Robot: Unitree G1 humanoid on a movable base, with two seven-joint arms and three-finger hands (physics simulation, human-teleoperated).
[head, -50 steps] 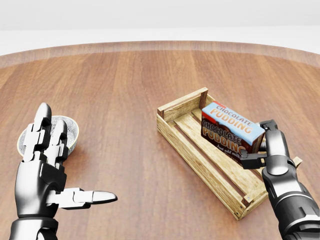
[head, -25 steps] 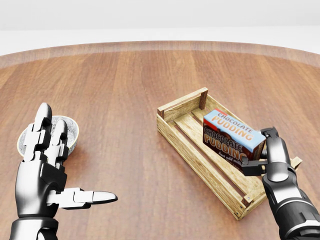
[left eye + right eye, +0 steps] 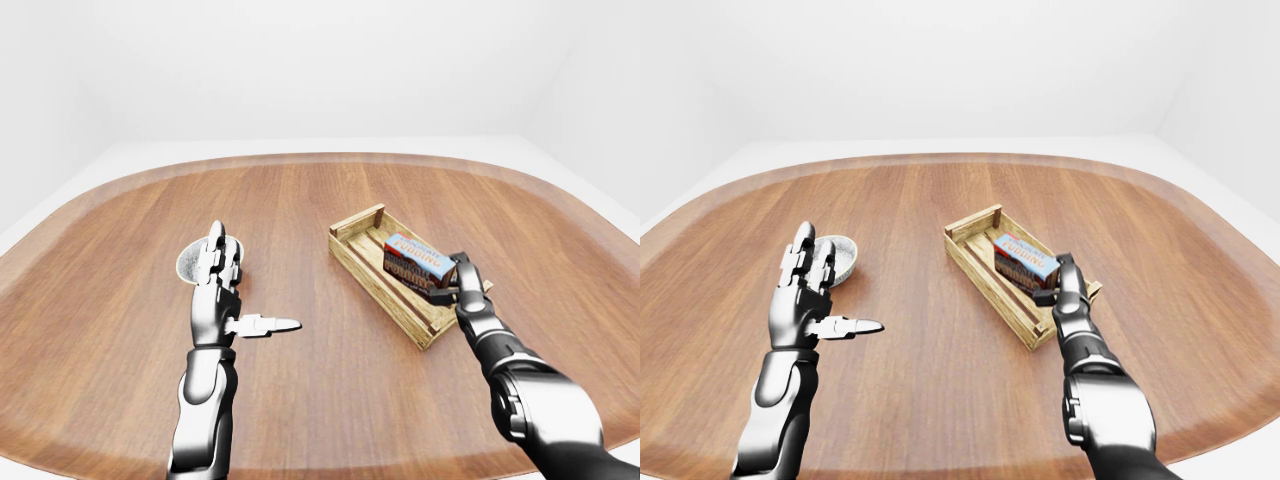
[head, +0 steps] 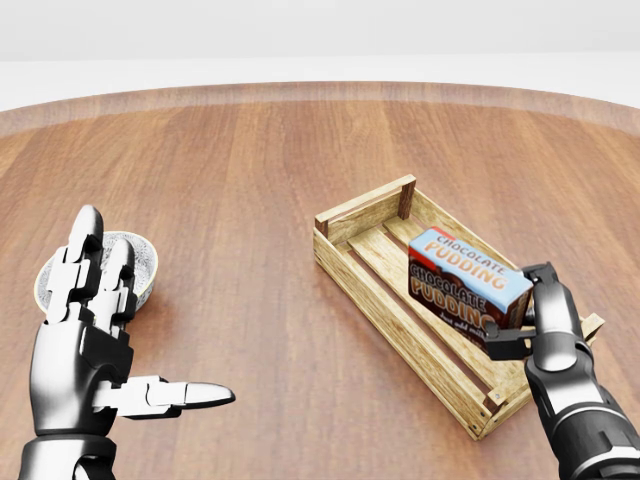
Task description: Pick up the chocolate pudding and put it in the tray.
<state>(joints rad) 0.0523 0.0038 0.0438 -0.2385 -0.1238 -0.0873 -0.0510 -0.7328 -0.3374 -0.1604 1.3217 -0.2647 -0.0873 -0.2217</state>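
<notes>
Chocolate pudding box (image 4: 468,283) sits inside the wooden slatted tray (image 4: 372,286), toward the tray's lower-right end in the head view, tilted so that its right end appears lower than its left; whether its base lies flat on the slats cannot be told. Right hand (image 4: 530,322) grips the box at its right end, fingers (image 4: 505,346) closed round the lower corner and upper edge. Left hand (image 4: 95,320) stands upright and apart at the view's left, fingers close together, thumb out to the side, and holding nothing, just beside a small grey bowl (image 4: 140,258) on the round wooden table (image 4: 260,160).

The step in hand is judged to be the release. To do it well, the box should be lowered until its underside rests on the slats, kept between the tray's long walls. The fingers should then part without dragging the box, and the hand should lift straight up clear of the tray's end wall, lest it nudge the tray.
</notes>
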